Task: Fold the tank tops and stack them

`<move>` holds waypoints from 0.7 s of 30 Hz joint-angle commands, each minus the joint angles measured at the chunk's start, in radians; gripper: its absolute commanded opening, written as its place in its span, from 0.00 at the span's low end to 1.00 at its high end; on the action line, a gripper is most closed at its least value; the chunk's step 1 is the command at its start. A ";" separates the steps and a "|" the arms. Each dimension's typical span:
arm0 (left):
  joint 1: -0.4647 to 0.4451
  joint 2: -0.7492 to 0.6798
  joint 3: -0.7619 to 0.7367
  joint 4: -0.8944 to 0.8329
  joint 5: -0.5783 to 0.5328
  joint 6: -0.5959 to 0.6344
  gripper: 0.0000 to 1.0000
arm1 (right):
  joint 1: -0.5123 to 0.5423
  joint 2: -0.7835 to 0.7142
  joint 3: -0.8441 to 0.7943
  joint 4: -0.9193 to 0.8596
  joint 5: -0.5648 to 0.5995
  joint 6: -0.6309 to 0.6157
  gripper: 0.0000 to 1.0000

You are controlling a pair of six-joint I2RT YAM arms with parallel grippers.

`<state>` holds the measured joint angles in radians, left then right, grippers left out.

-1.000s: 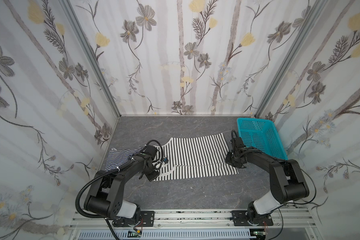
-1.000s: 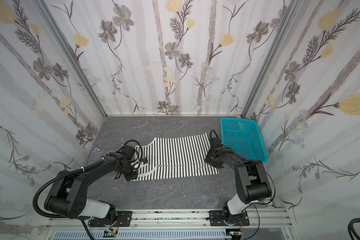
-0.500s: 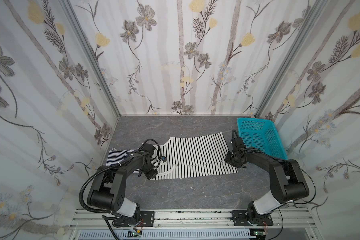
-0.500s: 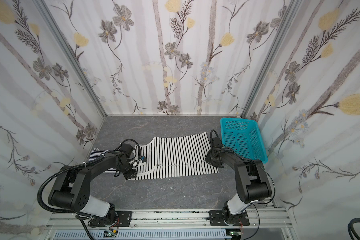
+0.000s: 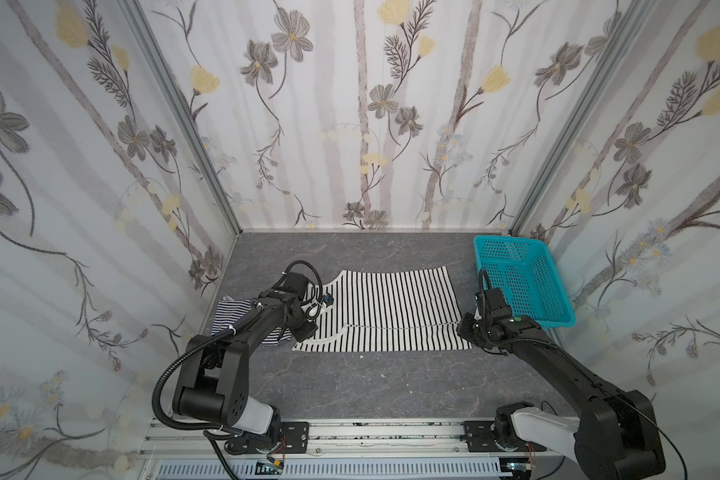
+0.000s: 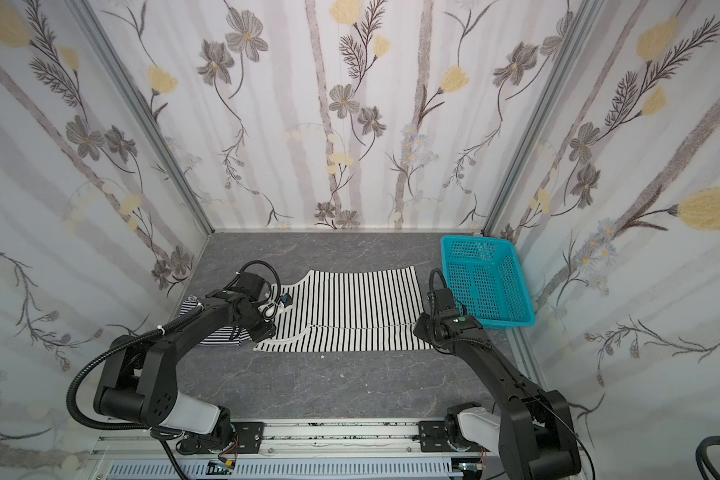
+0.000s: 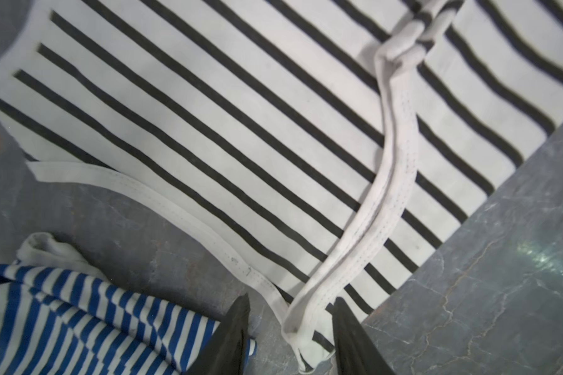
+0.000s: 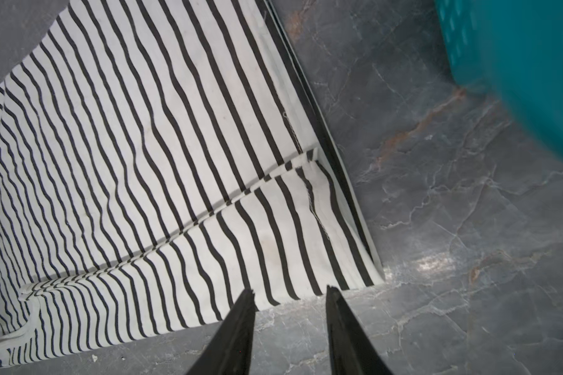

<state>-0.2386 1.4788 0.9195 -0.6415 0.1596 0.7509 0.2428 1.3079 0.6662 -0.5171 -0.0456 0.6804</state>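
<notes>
- The wide-striped top (image 5: 391, 307) lay flat at the middle of the table (image 5: 391, 395), between the crumpled fine-striped top (image 5: 227, 316) and the basket (image 5: 558, 322). A flap edge (image 8: 208, 214) ran along its length, so 1 lengthwise fold appeared to be laid.
- Left gripper (image 7: 291, 300): the fingers were spread, with the white shoulder strap (image 7: 387, 168) lying loose between them and not pinched.
- Right gripper (image 8: 290, 290): the fingers were spread over bare table just beside the hem corner (image 8: 371, 276), holding nothing.
- Step in hand, as judged: letting go after the first fold of top 1 of 2 — both grippers sat low at opposite ends of the cloth.
- The next move probably called for tucking the loose strap in, then regripping both ends for a further fold, with care not to drag the flap open. The fine-striped top was not yet folded or stacked.
</notes>
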 commanded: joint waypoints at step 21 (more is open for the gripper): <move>-0.041 0.745 0.904 0.059 0.002 -0.452 0.50 | -0.078 0.758 0.870 -0.043 -0.029 -0.139 0.49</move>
<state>-0.2817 2.1803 1.7744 -0.5758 0.1726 0.3531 0.1757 1.9923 1.4410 -0.5289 -0.0795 0.5797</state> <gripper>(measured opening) 0.495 0.490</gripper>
